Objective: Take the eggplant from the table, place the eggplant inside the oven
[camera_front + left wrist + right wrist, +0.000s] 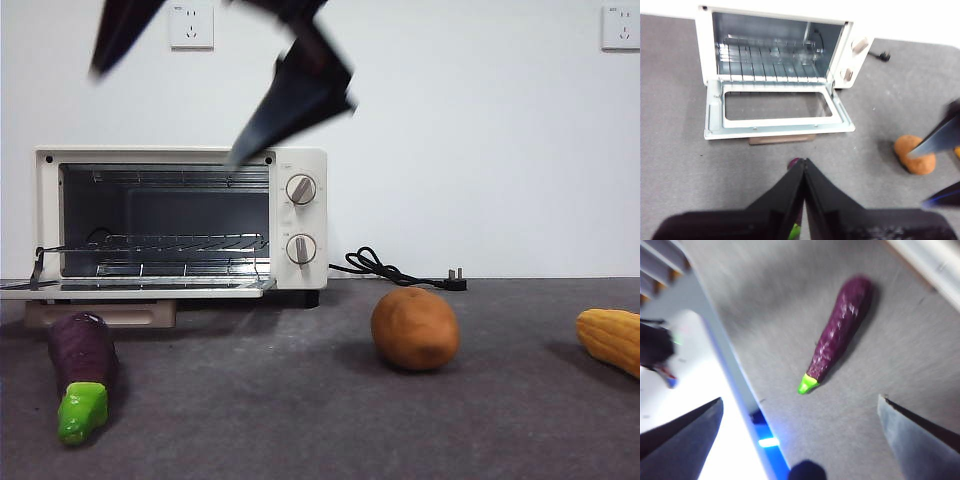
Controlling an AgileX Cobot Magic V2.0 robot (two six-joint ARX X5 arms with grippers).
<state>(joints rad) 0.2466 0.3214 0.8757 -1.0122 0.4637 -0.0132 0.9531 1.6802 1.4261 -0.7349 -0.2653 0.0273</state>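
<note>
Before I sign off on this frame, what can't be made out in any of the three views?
- Eggplant, left wrist view: only its purple tip and a green sliver show; the shut left gripper covers the rest.
- Corn, front view: cut off by the picture's edge.
- Right gripper, open: motion blur smears its jaws and the table; its height above the eggplant is unclear.
- Oven knob markings: too small to read.

No readable text anywhere. Tiny print beside oven (180,222) knobs (301,189) too small to make out; no brand legible.
</note>
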